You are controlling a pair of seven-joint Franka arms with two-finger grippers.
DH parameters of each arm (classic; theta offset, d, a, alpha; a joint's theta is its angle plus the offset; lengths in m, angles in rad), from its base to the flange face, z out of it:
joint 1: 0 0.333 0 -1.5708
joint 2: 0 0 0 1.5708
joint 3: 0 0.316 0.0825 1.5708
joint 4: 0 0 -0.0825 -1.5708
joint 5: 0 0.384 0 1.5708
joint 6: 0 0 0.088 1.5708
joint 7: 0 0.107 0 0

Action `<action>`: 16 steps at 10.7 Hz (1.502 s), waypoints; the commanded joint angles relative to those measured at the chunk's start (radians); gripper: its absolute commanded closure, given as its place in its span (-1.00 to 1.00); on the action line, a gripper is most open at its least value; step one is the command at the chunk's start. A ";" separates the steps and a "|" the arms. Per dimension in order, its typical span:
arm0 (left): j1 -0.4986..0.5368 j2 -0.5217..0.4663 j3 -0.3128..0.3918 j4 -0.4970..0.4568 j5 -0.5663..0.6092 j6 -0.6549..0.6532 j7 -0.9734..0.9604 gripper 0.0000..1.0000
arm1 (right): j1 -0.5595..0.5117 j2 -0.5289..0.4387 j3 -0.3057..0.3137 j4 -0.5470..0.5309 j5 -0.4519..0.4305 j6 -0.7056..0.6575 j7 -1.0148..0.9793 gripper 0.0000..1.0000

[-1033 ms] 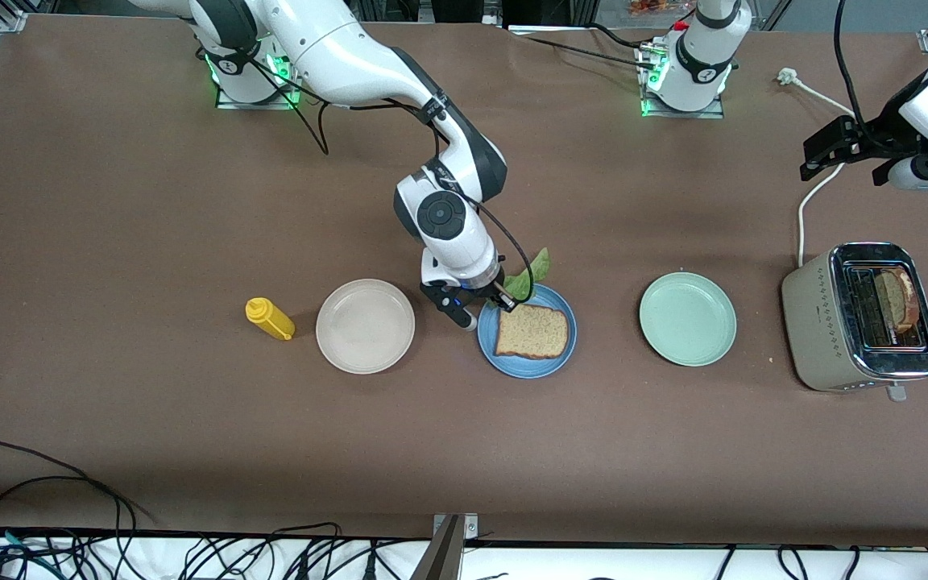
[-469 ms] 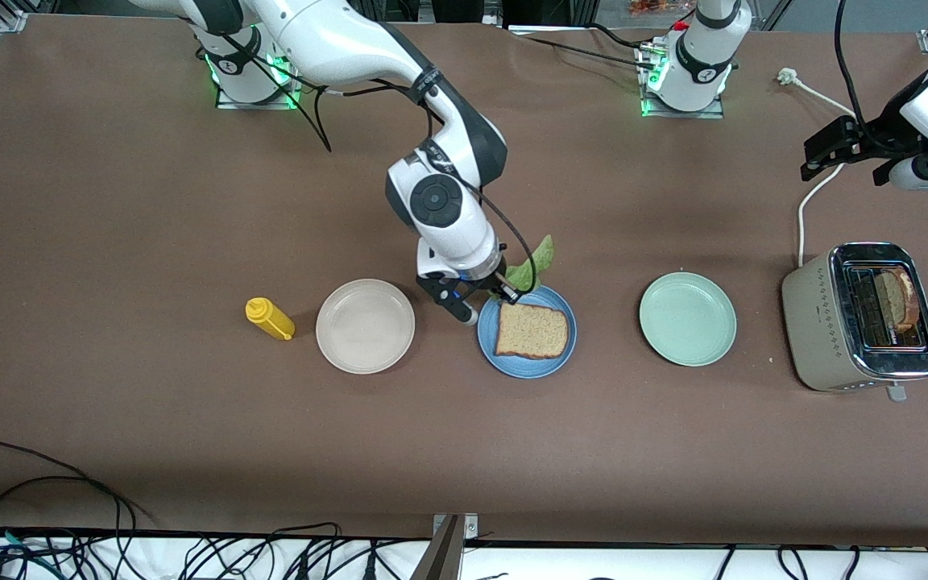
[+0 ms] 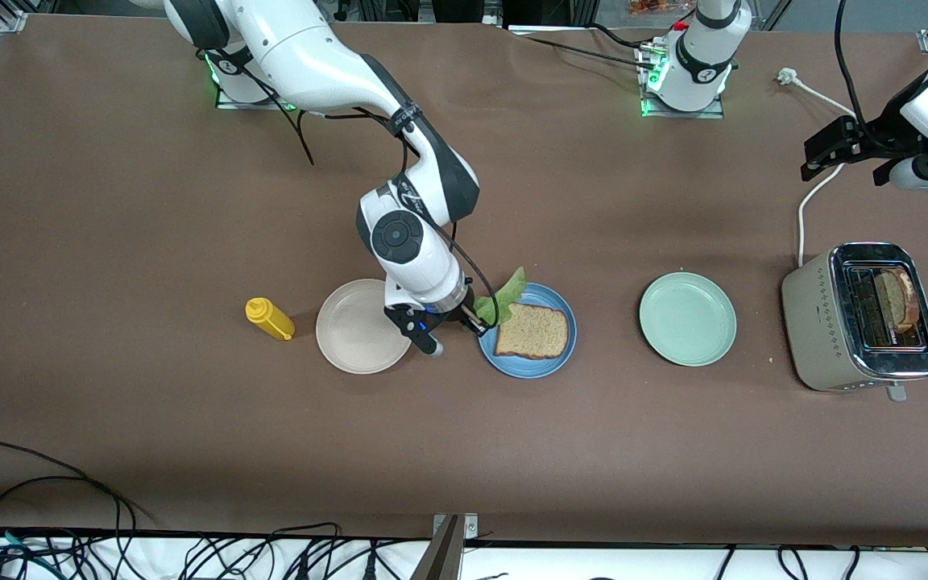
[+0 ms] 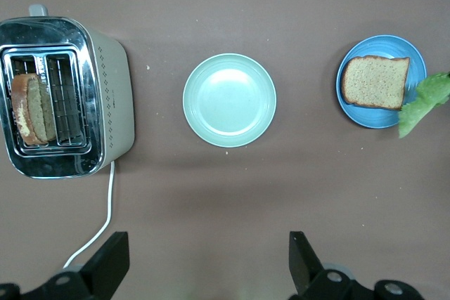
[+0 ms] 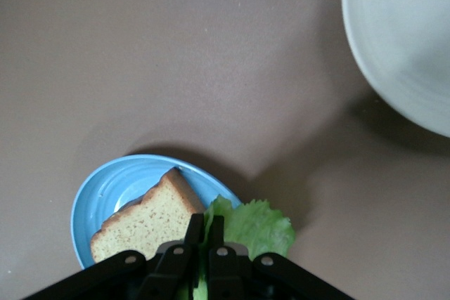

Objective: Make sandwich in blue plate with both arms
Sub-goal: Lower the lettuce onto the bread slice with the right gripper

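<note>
The blue plate (image 3: pixel 522 364) (image 5: pixel 105 187) (image 4: pixel 376 119) carries one brown bread slice (image 3: pixel 532 331) (image 5: pixel 144 226) (image 4: pixel 375 81). My right gripper (image 3: pixel 478 325) (image 5: pixel 205 219) is shut on a ruffled green lettuce leaf (image 3: pixel 503 293) (image 5: pixel 256 226) (image 4: pixel 424 96). It holds the leaf just above the plate's rim toward the right arm's end, beside the bread. A second bread slice (image 3: pixel 896 298) (image 4: pixel 31 107) stands in the toaster (image 3: pixel 814 322) (image 4: pixel 105 103). High over the left arm's end of the table, my left gripper (image 3: pixel 847 161) (image 4: pixel 207 251) waits open and holds nothing.
A beige-white plate (image 3: pixel 347 330) (image 5: pixel 401 40) lies beside the blue plate toward the right arm's end, with a yellow squeeze bottle (image 3: pixel 269 318) past it. A pale green plate (image 3: pixel 687 319) (image 4: pixel 229 100) lies between the blue plate and the toaster. The toaster's white cord (image 3: pixel 806 201) trails toward the bases.
My right gripper has carried the lettuce toward the right arm's end and nearer the front camera, raising it slightly. The left arm has not moved.
</note>
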 commanded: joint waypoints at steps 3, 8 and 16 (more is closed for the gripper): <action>0.000 -0.013 0.000 -0.009 0.005 -0.005 -0.007 -1.00 | 0.023 0.011 -0.002 0.007 0.023 0.033 0.022 1.00; 0.000 -0.013 0.000 -0.009 0.005 -0.005 -0.007 -1.00 | 0.045 0.042 -0.001 0.007 0.023 0.101 0.059 1.00; 0.000 -0.013 0.000 -0.009 0.005 -0.005 -0.007 -1.00 | 0.048 0.075 -0.001 0.006 0.012 0.126 0.056 -0.99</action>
